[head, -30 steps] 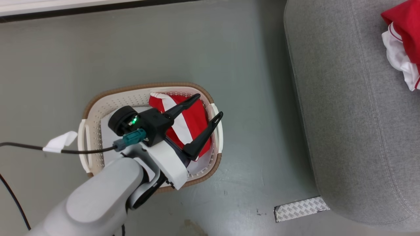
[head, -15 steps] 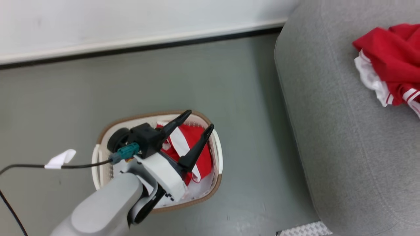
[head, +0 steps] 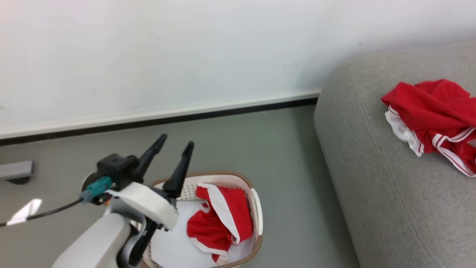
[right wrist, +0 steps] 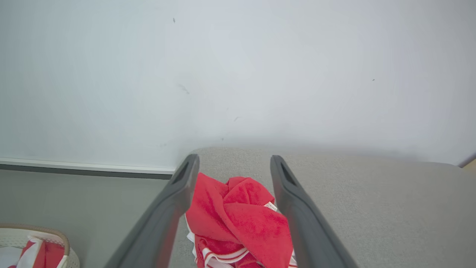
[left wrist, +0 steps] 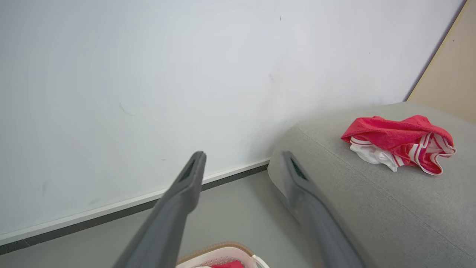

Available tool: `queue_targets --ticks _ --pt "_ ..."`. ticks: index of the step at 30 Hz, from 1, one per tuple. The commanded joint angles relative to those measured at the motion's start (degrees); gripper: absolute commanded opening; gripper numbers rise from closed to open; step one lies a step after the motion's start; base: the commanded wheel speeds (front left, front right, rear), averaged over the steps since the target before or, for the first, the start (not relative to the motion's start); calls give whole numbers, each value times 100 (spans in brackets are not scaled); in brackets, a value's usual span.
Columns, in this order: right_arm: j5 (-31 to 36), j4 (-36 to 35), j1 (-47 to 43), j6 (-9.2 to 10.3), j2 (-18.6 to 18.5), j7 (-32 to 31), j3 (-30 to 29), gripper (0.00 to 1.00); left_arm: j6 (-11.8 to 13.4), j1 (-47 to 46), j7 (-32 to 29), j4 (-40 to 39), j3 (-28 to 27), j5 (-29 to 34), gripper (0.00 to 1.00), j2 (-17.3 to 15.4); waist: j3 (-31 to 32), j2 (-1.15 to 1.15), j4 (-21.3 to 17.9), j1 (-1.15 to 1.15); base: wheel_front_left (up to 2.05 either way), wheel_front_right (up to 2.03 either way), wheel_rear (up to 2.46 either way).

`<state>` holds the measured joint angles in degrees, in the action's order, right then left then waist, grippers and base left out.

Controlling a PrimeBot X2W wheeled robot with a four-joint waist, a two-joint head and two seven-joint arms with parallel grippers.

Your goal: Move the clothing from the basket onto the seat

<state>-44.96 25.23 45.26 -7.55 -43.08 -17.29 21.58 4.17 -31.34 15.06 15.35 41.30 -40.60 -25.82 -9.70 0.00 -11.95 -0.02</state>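
Observation:
The white basket (head: 223, 175) with a brown rim stands on the floor and holds one red and white piece of clothing (head: 219, 219). My left gripper (head: 176, 141) hangs open and empty above the basket's far left rim, and its fingers (left wrist: 186, 186) point at the wall. A second red piece of clothing (head: 431, 115) lies crumpled on the grey seat (head: 390, 193). In the right wrist view, my right gripper (right wrist: 234, 158) is open above that piece (right wrist: 241, 219), which rests on the seat (right wrist: 372, 208) between and below the spread fingers. The basket (right wrist: 55, 234) shows at the lower left there.
A white wall with a dark skirting strip (head: 223, 113) runs behind the grey floor (head: 290, 156). A flat white sheet (head: 174, 245) lines the basket's bottom. A black cable with a white tag (head: 24, 210) trails from my left wrist. A beige panel (left wrist: 453, 67) stands beyond the seat.
The head camera has tilted up toward the wall. Relative to the basket, my left gripper has drawn back from over the red garment to the left rim, staying open.

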Motion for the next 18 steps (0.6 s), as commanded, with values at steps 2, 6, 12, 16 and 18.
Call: queue_targets --ticks 2,6,12,16,18 --pt "139 -266 -260 13 250 323 -116 100 146 331 12 -113 -323 98 100 -92 316 0 231 2 0 0 0" --pt "292 -594 -594 13 599 784 -353 100 399 696 13 -257 -817 191 100 -134 486 0 397 2 0 0 0" --pt "657 -1133 -1270 13 1128 1289 -657 100 589 1250 9 -465 -1415 354 100 -76 672 0 628 2 0 0 0" --pt "943 -1425 -1852 13 1504 1502 -852 100 632 1551 9 -581 -1761 542 100 34 789 0 737 2 0 0 0" --pt "1035 -1474 -2013 13 1577 1553 -909 100 639 1637 9 -600 -1857 593 100 90 829 0 768 2 0 0 0"
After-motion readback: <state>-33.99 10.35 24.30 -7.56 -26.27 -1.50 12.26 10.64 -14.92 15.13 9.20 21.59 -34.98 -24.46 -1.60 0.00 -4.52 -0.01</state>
